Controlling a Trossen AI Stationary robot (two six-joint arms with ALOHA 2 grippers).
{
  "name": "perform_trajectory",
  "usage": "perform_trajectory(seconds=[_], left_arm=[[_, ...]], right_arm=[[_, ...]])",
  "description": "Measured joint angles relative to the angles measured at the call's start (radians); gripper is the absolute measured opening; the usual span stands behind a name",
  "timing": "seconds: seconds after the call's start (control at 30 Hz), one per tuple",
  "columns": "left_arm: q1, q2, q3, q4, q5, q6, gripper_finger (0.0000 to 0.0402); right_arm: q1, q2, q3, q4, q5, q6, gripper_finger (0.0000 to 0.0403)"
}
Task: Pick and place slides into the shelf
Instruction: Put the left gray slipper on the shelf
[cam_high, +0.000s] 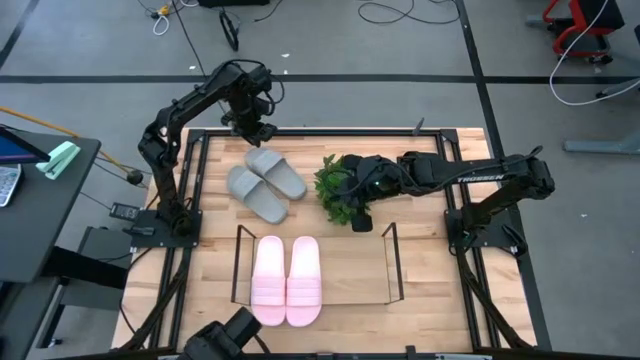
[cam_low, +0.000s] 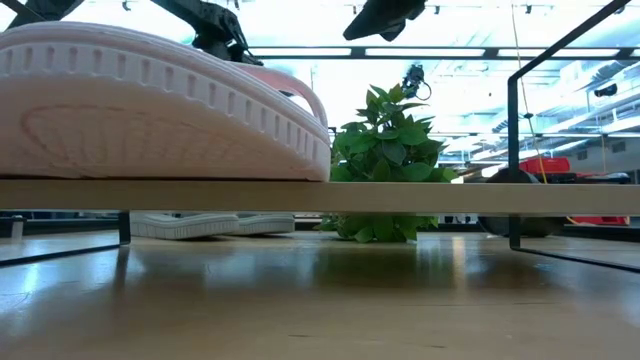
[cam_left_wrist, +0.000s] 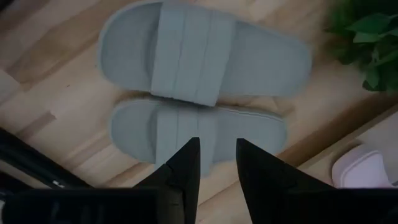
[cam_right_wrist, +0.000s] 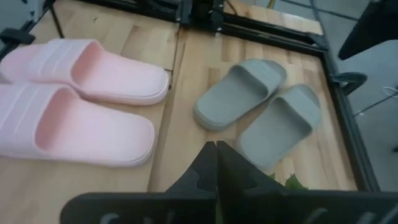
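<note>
High view: pale pink slide pair (cam_high: 287, 280) sits side by side inside the low dark metal-rod shelf (cam_high: 239, 262), filling its left half; right half is bare wood. Grey slide pair (cam_high: 264, 182) lies on the light wooden worktop (cam_high: 430, 270) beyond the shelf, toward the left, both slides angled and touching along their long sides. Green leafy plant (cam_high: 337, 188) stands just beside the grey pair, on their right.

Left end effector (cam_high: 252, 128) hangs over the worktop's far edge, just beyond the grey slides. Left wrist view: its two dark fingers (cam_left_wrist: 186, 165) are parted with a narrow gap, nothing between them, pointed at the nearer grey slide (cam_left_wrist: 196, 132), other grey slide (cam_left_wrist: 205, 56) beyond it. Released, not touching either.

Right end effector (cam_high: 360, 214) reaches in from the right, across the plant, tip over the plant's middle, well left of the shelf's far right corner. Right wrist view: fingers (cam_right_wrist: 208, 163) pressed together, no gap, nothing held. Clenched on air. That view also shows the grey pair (cam_right_wrist: 261, 109) and the pink pair (cam_right_wrist: 78, 99), well apart from its tip.

Low view: pink slide sole (cam_low: 160, 105) rests on the shelf's rail (cam_low: 400, 196), close to camera; grey slides (cam_low: 210, 224) visible under the rail on the worktop, plant (cam_low: 385, 160) behind.
</note>
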Motion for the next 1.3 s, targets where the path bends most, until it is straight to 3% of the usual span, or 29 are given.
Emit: perform_trajectory(seconds=[0.17, 0.33, 0.5, 0.63, 0.77, 1.3], left_arm=[[-0.007, -0.017, -0.091, -0.022, -0.016, -0.021, 0.0107], [-0.022, -0.068, -0.277, 0.007, -0.017, -0.027, 0.0107], [-0.041, -0.140, -0.444, 0.117, -0.004, -0.082, 0.0107], [-0.057, -0.193, -0.549, 0.211, 0.083, -0.096, 0.0107], [-0.056, -0.210, -0.625, 0.296, 0.080, -0.115, 0.0108], [0.066, -0.249, -0.677, 0.371, 0.090, 0.057, 0.0125]], right_arm=[[-0.056, 0.000, 0.000, -0.032, -0.083, -0.051, 0.0000], [-0.100, 0.000, 0.000, -0.027, -0.119, -0.121, 0.0000], [-0.117, 0.001, 0.000, 0.017, -0.111, -0.197, 0.0000], [-0.120, 0.001, 0.000, 0.096, -0.107, -0.234, 0.0000], [-0.132, 0.001, 0.000, 0.133, -0.108, -0.232, 0.0000], [-0.149, 0.001, 0.000, 0.130, -0.118, -0.166, 0.0000]])
